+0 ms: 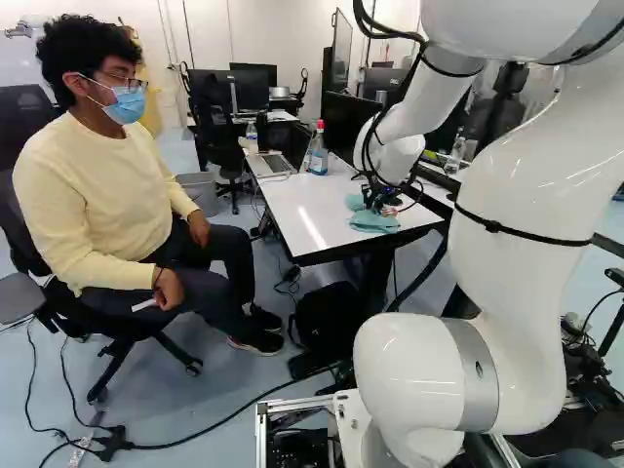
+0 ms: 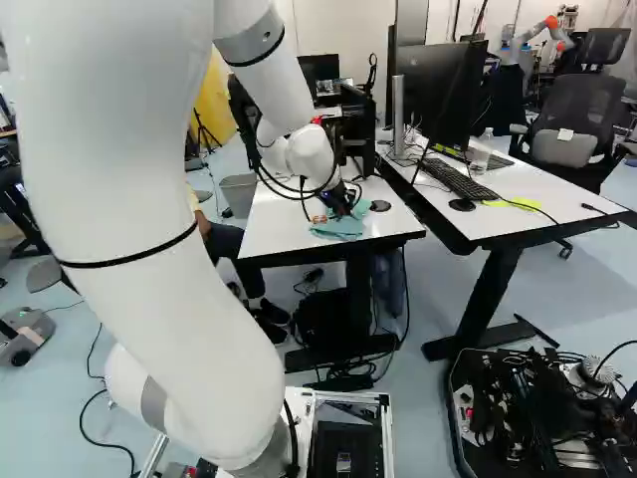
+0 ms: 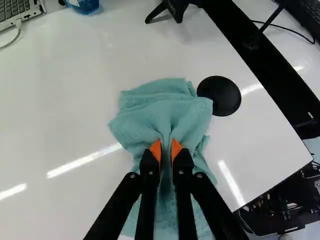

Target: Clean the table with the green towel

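Towel (image 3: 152, 117): blue-green cloth, rumpled, layered, pinched into a ridge; lies near one end of table (image 3: 65, 110). Table: white, glossy, dark-edged.

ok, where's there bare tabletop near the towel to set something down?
Widest: tabletop between green towel, laptop and blue bottle. Smaller: the corner patch bordered by towel, black disc and table edges. Crowded: the towel, gripped in the jaws, disc right beside it; also the far side: laptop, bottle, black stand foot.
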